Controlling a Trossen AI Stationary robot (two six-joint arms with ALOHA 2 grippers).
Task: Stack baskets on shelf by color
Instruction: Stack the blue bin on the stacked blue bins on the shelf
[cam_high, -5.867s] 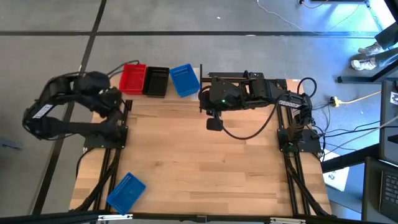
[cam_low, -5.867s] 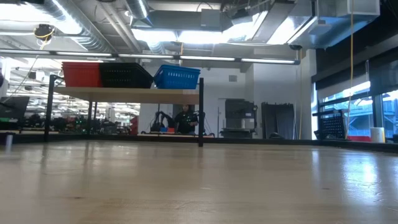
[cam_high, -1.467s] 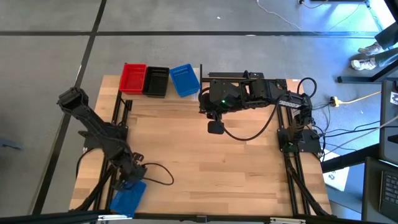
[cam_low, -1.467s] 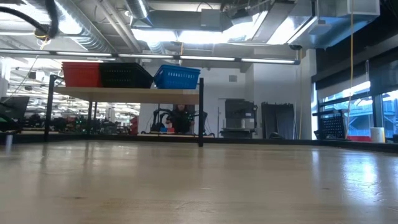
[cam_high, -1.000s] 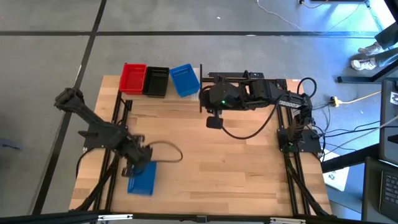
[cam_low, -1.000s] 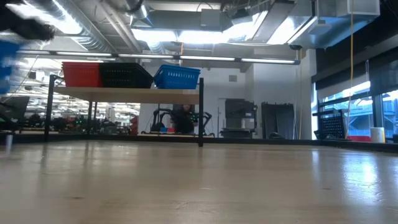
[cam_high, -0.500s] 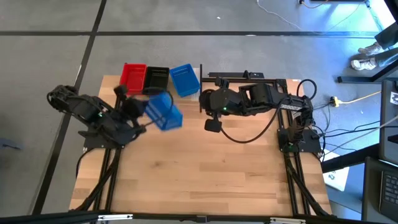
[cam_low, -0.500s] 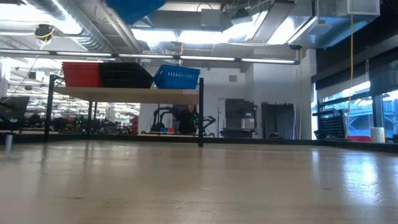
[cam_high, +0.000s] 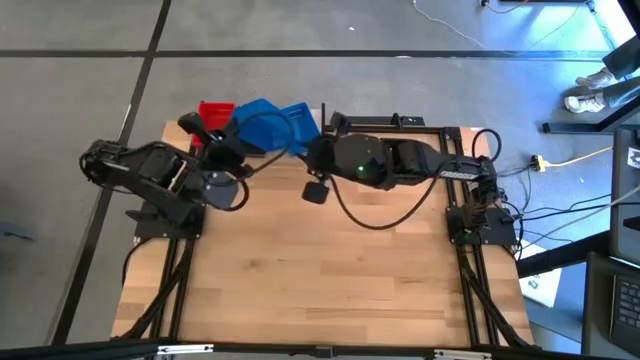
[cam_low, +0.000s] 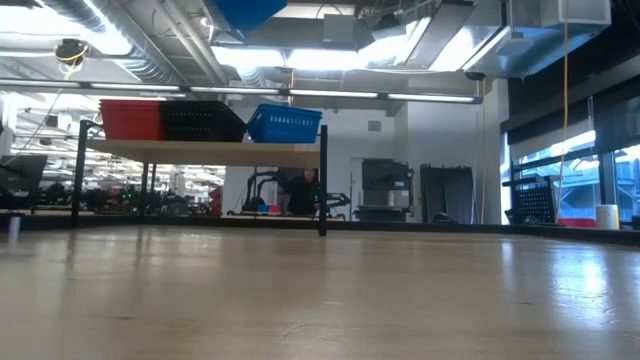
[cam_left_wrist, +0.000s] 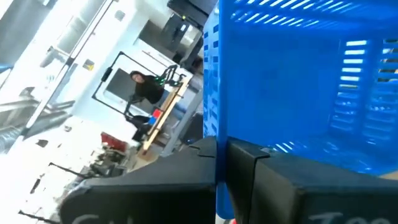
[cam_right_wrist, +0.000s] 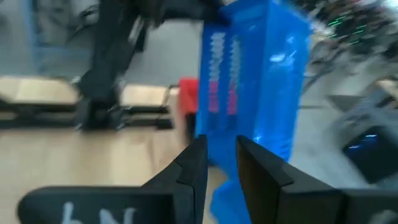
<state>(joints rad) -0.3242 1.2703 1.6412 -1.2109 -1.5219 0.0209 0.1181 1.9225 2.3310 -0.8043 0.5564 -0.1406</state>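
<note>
Left gripper is pinching a blue basket aloft above the shelf; right gripper is hovering alongside, fingers slightly spread

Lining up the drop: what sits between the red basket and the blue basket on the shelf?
In the low view, a black basket sits between the red basket and blue basket on the shelf.

Bright overhead strip lights, tabletop glare, right wrist view motion-blurred

Blue basket tilted above shelf (red, black, blue aboard).
</note>
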